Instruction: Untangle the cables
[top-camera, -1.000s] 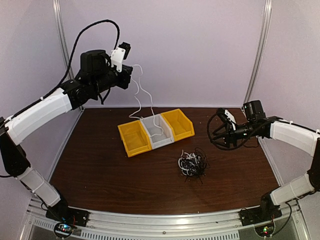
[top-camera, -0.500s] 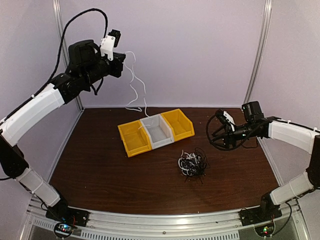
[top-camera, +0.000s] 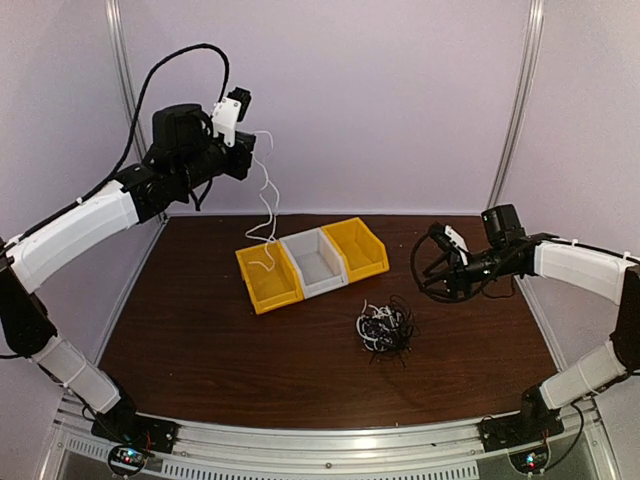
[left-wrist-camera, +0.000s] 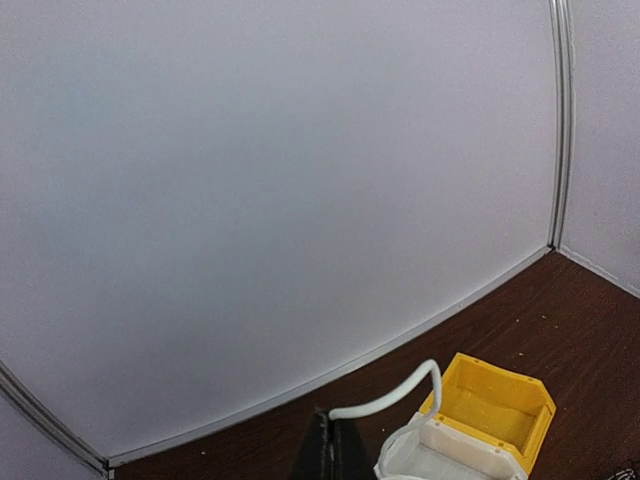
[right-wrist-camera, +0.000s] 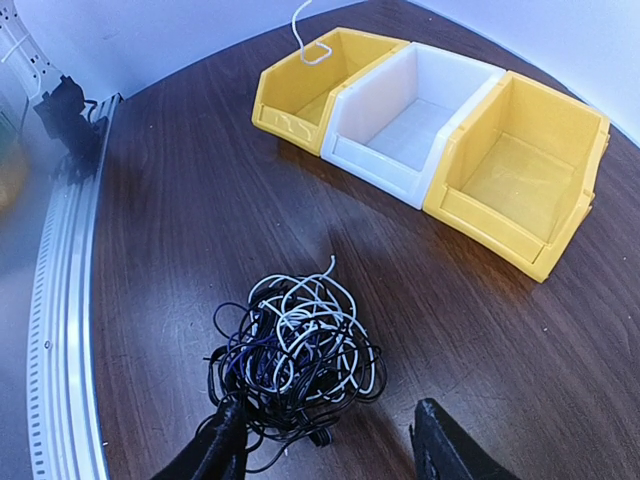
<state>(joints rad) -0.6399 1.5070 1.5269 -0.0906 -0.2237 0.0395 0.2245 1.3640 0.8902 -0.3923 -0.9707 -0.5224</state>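
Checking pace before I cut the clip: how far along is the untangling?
Done: one white cable is free of the tangle. In hand: the left gripper, shut on it, holds it high, tail hanging into the left yellow bin. Left: the tangle of black and pale cords sits bunched on the table, right gripper open near it.

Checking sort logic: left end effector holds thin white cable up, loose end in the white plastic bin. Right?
No: the thin white cable ends in the left-hand yellow plastic bin, per the top external view. The left end effector does hold it up.
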